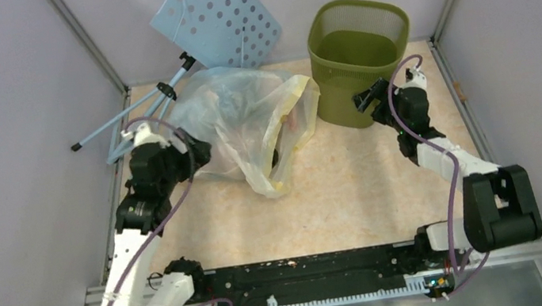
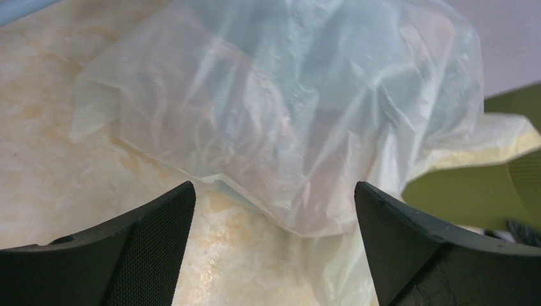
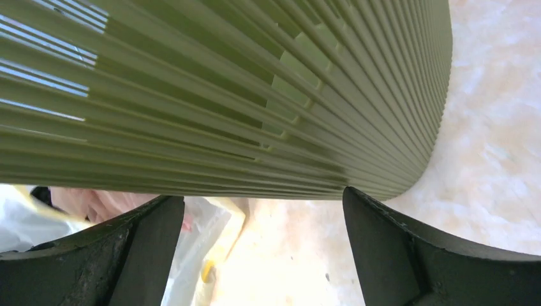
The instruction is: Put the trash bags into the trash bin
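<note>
The trash bags [image 1: 248,124] lie heaped on the table [image 1: 354,197], just left of the trash bin [image 1: 359,52]. The left gripper [image 2: 274,191], fingers spread, is at the heap's side far from the bin. The right gripper [image 3: 263,197], fingers also spread, faces the bin's near wall closely.

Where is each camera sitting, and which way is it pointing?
Top external: above and behind the arms, looking down on the table; both arms show, left hand at the trash bags, right hand at the trash bin.
Left wrist: on the left arm, facing the bags; its open fingers frame the bottom.
Right wrist: on the right arm, close to the bin's ribbed wall; open fingers below.
Shared: both wrist views catch bags and bin.
</note>
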Motion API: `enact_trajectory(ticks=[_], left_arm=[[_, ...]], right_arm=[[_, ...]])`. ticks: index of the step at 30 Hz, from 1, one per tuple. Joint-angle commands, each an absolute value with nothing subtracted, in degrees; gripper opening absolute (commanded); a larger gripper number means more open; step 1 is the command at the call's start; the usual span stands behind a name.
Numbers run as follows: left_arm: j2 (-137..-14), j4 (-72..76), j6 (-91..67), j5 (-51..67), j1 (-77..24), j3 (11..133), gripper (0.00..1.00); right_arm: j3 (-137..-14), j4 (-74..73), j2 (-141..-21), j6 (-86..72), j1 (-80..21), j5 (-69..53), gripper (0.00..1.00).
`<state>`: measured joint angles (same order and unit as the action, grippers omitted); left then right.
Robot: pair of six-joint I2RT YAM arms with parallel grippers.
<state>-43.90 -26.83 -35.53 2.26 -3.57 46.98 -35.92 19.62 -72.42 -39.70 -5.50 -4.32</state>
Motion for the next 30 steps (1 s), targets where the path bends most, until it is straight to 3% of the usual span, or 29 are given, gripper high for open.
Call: enact_trajectory(ticks=[1,6,11,17,30], left_arm=[[-49.41,-30.37,-33.42,-13.67,-21.73,53.66,0.98],[-62.85,-36.86,-31.63,-31.67,-43.66,63.98,0.97],[-77.74,-45.64,-27.07,-45.01,-54.95,77.01,0.96],[-89.96,-45.36,-20.16,-52.57,-59.21,83.52,0.99],[-116.34,-43.99,-19.11,-67.66,-58.09,94.39,0.99]], right_arm=[[-43.32,28.46,-79.46,-42.22,-4.77,-2.43,0.93],[-49.03,26.34,-86.31,-40.98,-4.02,-3.49,0.93],[-42.79,28.59,-81.19,-40.35,-3.96,-4.04,0.92],[-36.25,23.12,-69.67,-38.08,-3.91,-3.60,0.93],[-30.62,9.50,-45.69,-34.21,-3.94,-0.82,0.93]])
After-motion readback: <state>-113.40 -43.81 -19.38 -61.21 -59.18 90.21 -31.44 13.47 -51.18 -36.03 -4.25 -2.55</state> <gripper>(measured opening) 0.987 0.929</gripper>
